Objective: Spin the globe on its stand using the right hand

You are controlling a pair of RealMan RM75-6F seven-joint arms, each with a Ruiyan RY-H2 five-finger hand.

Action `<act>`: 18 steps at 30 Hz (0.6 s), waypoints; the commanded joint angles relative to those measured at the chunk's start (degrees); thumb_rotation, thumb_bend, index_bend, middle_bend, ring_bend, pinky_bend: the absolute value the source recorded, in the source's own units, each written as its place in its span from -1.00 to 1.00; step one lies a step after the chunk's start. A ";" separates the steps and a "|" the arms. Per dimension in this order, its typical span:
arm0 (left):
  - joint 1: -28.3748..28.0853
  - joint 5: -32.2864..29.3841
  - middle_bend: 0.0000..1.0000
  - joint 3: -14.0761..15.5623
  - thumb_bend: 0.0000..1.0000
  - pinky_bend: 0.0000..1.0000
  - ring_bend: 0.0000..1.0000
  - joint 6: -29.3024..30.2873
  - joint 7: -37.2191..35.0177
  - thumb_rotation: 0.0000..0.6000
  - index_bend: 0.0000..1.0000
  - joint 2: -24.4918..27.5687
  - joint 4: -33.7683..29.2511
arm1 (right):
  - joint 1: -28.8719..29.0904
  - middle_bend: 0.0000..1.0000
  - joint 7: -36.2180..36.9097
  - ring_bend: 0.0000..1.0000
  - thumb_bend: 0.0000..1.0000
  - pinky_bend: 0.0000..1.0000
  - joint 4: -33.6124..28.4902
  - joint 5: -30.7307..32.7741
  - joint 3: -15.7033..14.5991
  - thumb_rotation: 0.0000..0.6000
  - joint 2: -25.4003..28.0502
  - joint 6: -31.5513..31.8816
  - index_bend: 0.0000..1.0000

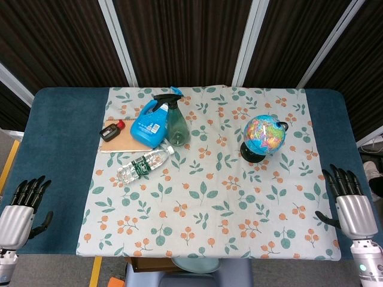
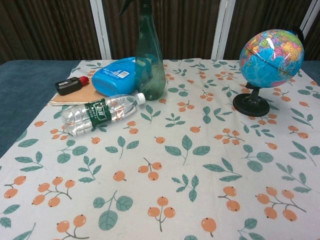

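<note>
globe [image 1: 265, 135] upright on its black stand [image 2: 251, 105], right of the spray bottle [image 1: 175, 121], untouched | right hand [image 1: 349, 203] empty, fingers spread, hovering above surface [image 1: 66, 137] edge well short of globe, likely parked before reaching | left hand [image 1: 23, 210] seems empty, fingers apart, far from globe | spin not begun

- My left robot hand [image 1: 24, 206] has a smooth silver-grey metal back and slim black segmented fingers, with a black thumb at its side.
- My right robot hand [image 1: 350, 203] matches it: silver shell, black jointed fingers, black thumb.
- Below the right one I see a pale grey cylindrical wrist carrying a small green-lit spot.
</note>
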 commanded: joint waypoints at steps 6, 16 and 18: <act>-0.44 -0.20 -1.00 0.64 -0.12 -1.00 -1.00 -1.82 0.28 1.00 -1.00 0.29 -0.58 | 0.53 -1.00 3.41 -1.00 -0.77 -1.00 -2.58 2.15 0.47 1.00 1.97 -2.48 -1.00; -0.12 -1.42 -1.00 0.61 -0.12 -1.00 -1.00 -2.32 1.42 1.00 -1.00 1.20 -1.90 | 11.95 -1.00 -1.93 -1.00 -0.77 -1.00 -7.63 7.53 9.50 1.00 -0.60 -12.60 -1.00; -0.18 -2.02 -1.00 0.47 -0.12 -1.00 -1.00 -2.81 2.22 1.00 -1.00 0.99 -1.78 | 15.55 -1.00 -2.74 -1.00 -0.77 -1.00 -7.33 10.58 12.52 1.00 -2.29 -15.51 -1.00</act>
